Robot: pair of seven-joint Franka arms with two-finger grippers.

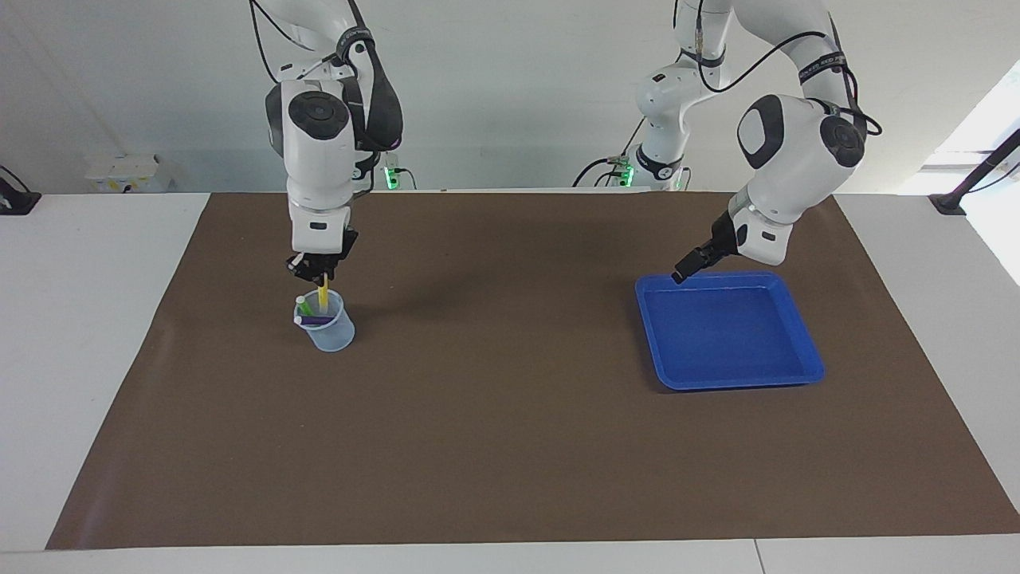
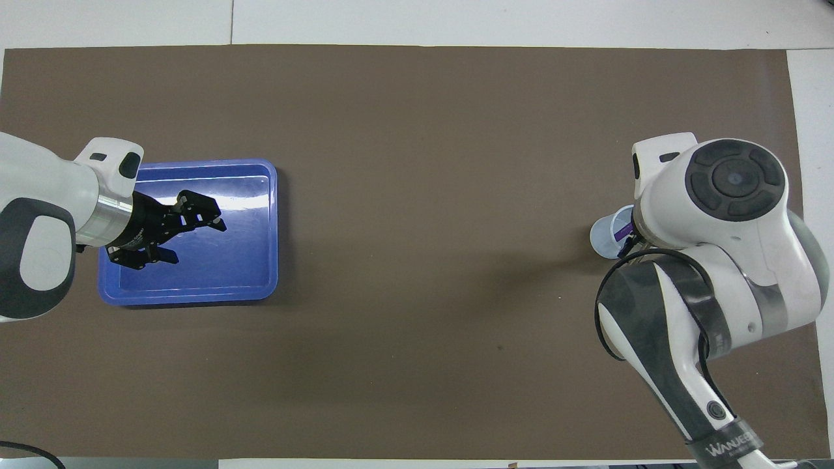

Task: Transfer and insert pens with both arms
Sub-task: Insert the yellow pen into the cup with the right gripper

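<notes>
A clear plastic cup (image 1: 333,328) stands on the brown mat toward the right arm's end of the table. A purple pen (image 1: 317,320) and a green pen (image 1: 304,306) lean inside it, pale ends up. My right gripper (image 1: 320,277) hangs straight over the cup, shut on the upright yellow pen (image 1: 323,293), whose lower end dips inside the cup's rim. In the overhead view the right arm hides all but part of the cup (image 2: 604,236) and a bit of the purple pen (image 2: 623,229). My left gripper (image 2: 199,245) is open and empty above the blue tray (image 2: 251,267).
The blue tray (image 1: 729,331) lies empty toward the left arm's end of the brown mat (image 1: 510,446). Green lights (image 1: 390,175) shine at the bases of my two arms, at the robots' edge of the table.
</notes>
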